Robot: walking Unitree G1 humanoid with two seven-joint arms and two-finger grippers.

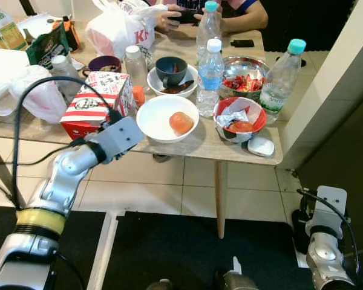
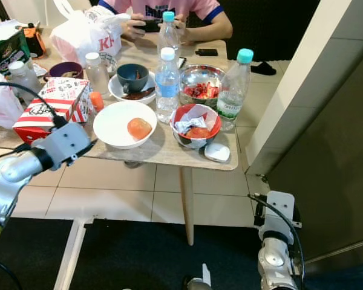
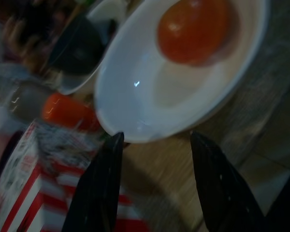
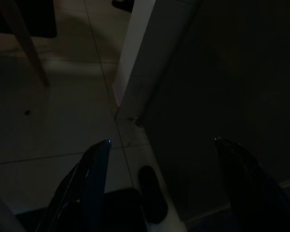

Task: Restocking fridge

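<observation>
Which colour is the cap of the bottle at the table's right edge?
Teal cap, clearest in left eye view.

A red-striped carton (image 1: 92, 103) sits at the desk's (image 1: 193, 146) near edge, a red bowl (image 1: 239, 118) of wrappers farther along.

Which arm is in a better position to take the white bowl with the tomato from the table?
Left. The left gripper is open at the table edge, facing the white bowl holding the tomato. The right gripper hangs low beside the table, pointing forward.
</observation>
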